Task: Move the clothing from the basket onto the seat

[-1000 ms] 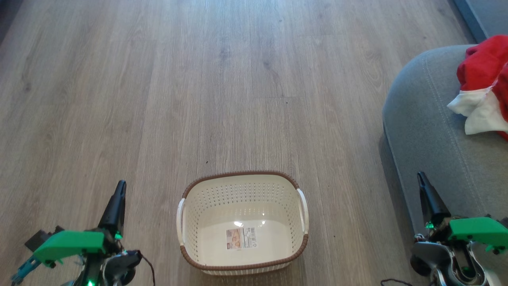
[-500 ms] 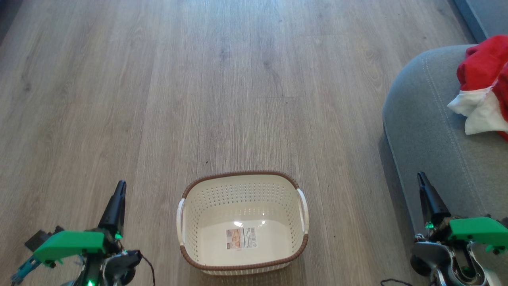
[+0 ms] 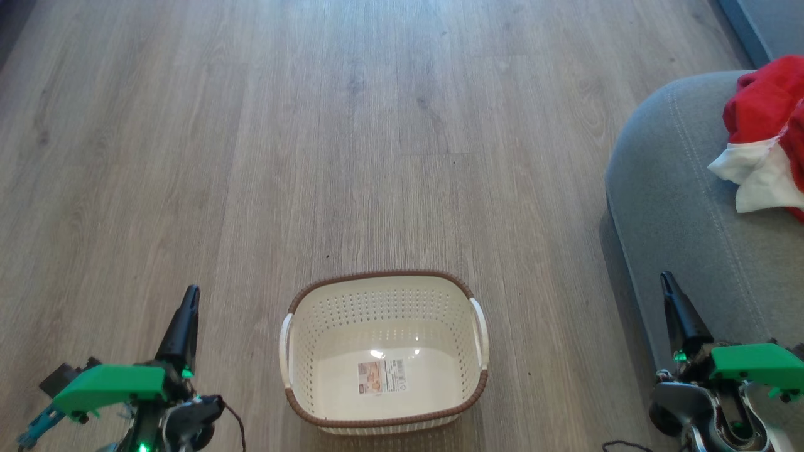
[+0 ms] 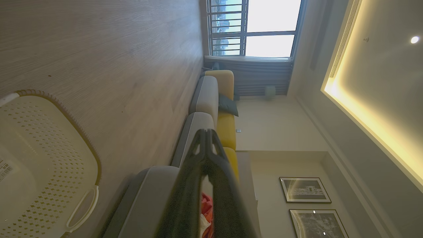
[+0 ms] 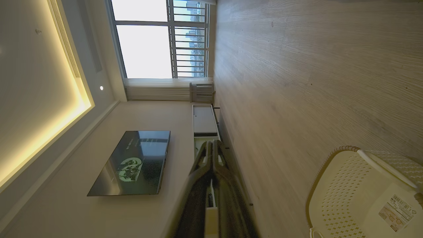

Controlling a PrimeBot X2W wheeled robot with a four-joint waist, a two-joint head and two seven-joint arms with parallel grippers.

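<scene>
1. The basket (image 3: 383,276) stands upright on the wood floor (image 3: 352,125), near the robot and midway between its arms. Nothing lies inside, so the sticker (image 3: 381,375) on its bottom is in plain sight.
2. The clothing (image 3: 763,113) lies on the seat (image 3: 672,207) at the far right, well apart from the basket. It is a red heap with a white part folded out toward the basket side. That is outside the basket, so I judge the transfer not yet begun.
3. The left pincer (image 3: 190,296) hangs low to the near left of the basket. Its fingers are pressed together to a single point and grip nothing.
4. The right pincer (image 3: 667,284) sits at the near right, by the seat's near edge, likewise pinched together and empty.
5. Both flank the basket without touching it. This reads as a rest pose, with the arms held clear and the clothing still to be picked up.
6. The heap runs off the right edge of the head view, so how it is spread there cannot be told.
</scene>
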